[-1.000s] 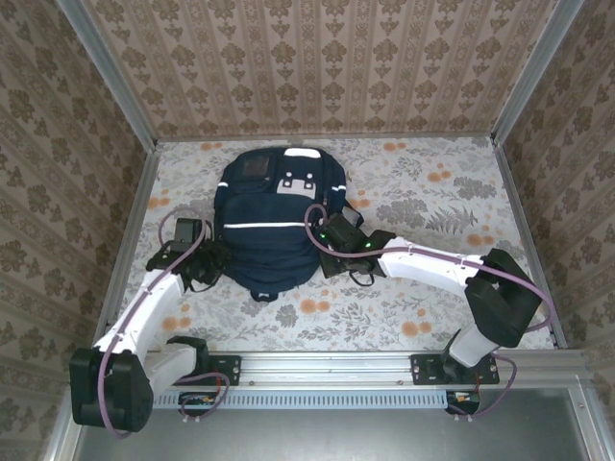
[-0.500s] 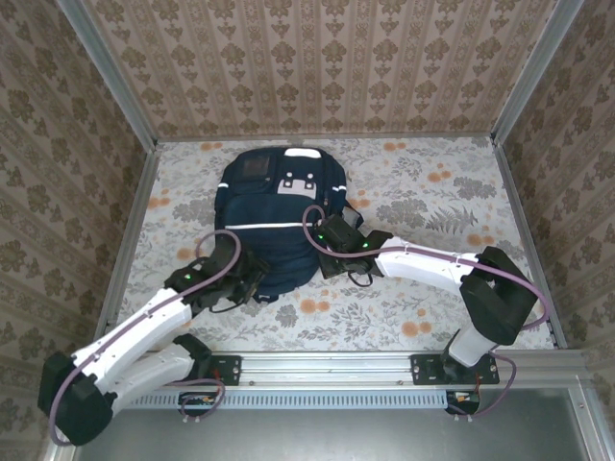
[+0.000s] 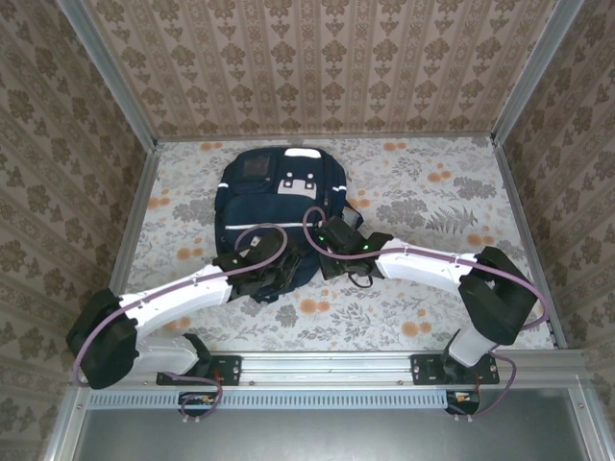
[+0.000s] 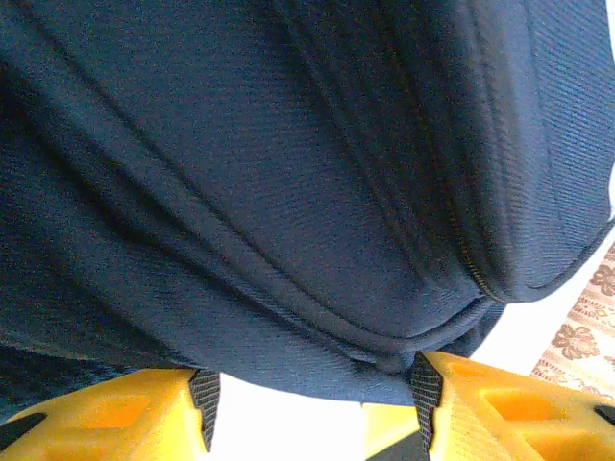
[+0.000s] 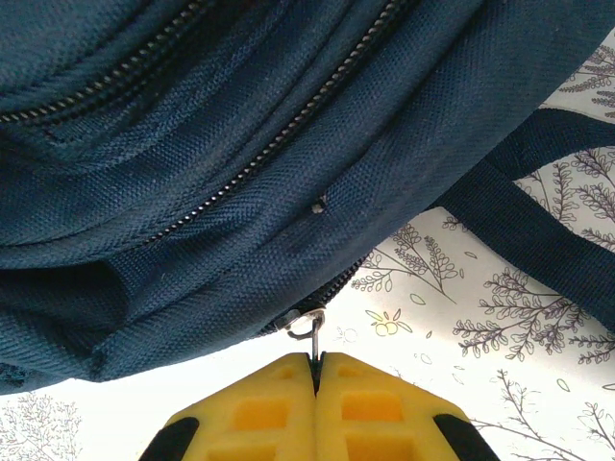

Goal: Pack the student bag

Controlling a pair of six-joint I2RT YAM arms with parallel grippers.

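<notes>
The student bag (image 3: 277, 206), a navy-blue backpack with a thin white stripe, lies flat at the table's middle left. My left gripper (image 3: 281, 276) is at the bag's near end. In the left wrist view, the left gripper (image 4: 315, 399) stands open, its yellow fingers (image 4: 500, 403) apart under the bag's bulging hem (image 4: 317, 327). My right gripper (image 3: 323, 246) is at the bag's right side. In the right wrist view, this right gripper (image 5: 315, 363) is shut on the metal zipper pull (image 5: 309, 327), beside the zipper track (image 5: 279, 144).
A dark shoulder strap (image 5: 538, 221) trails from the bag onto the floral tablecloth (image 3: 432, 206). Patterned walls with aluminium posts (image 3: 524, 72) close in the table on three sides. The right half of the cloth has free room.
My left arm has swung from the bag's left side to its near end, and its jaws have opened. The right gripper has stayed shut at the bag's right side.
</notes>
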